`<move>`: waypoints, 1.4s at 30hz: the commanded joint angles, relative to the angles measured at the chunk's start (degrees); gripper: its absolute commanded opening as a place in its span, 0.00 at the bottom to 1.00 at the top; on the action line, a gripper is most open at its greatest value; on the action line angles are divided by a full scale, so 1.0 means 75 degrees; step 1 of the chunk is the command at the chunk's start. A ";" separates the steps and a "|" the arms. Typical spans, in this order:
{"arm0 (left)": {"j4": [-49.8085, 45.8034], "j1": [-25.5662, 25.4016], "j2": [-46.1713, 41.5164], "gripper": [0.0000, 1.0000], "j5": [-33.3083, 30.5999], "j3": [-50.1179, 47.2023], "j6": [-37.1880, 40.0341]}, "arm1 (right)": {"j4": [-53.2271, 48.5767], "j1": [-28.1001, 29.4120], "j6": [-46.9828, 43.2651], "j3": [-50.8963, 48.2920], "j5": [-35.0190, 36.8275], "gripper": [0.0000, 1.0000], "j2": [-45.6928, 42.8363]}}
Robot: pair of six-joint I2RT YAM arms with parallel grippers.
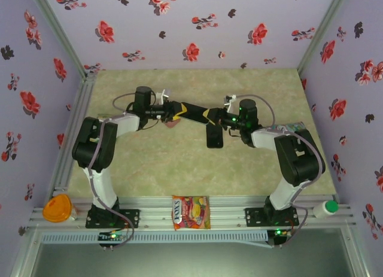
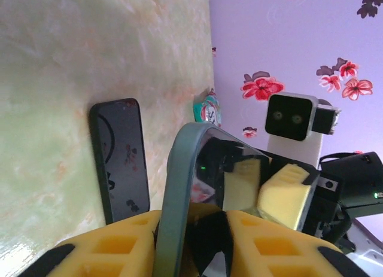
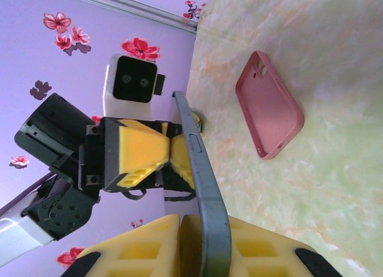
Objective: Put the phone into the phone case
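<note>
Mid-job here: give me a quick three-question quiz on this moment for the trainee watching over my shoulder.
1. True or false: the pink case lies on the table, with no fingers on it.
2. Where is the grey-rimmed item? A) raised off the table, between the left fingers at one end and the right fingers at the other; B) flat on the table; C) seated in the case.
3. Fill in: the phone lying flat on the table is ___ in colour.

Key: 1 true; 2 A; 3 black.
</note>
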 commanded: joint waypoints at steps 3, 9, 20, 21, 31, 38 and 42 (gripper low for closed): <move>0.0793 -0.0068 0.0266 0.38 -0.0300 0.0094 -0.0383 | 0.0123 0.0127 -0.0082 0.0282 -0.0116 0.00 -0.0388; 0.1755 0.0024 0.0478 0.40 -0.0357 -0.0070 -0.0974 | 0.0116 0.0127 0.0030 0.0293 -0.0154 0.00 -0.0512; 0.1776 0.0221 0.0412 0.44 -0.0547 -0.0370 -0.0890 | 0.0144 0.0118 0.0158 0.0268 -0.0125 0.00 -0.0711; 0.1731 0.0243 0.0384 0.44 -0.0561 -0.0389 -0.0843 | 0.0145 0.0115 0.0170 0.0259 -0.0116 0.00 -0.0743; 0.0712 0.0759 -0.0060 0.45 -0.0821 -0.0504 -0.0026 | 0.0153 0.0074 0.0216 0.0191 -0.0019 0.00 -0.0966; -0.0012 0.1390 -0.0454 0.44 -0.1005 -0.0494 0.0511 | 0.0297 -0.0001 0.0343 0.0187 -0.0019 0.00 -0.0982; -0.2154 0.1655 -0.0581 0.41 -0.1750 0.0222 0.1914 | 0.0299 -0.0037 0.0346 0.0183 -0.0043 0.00 -0.0959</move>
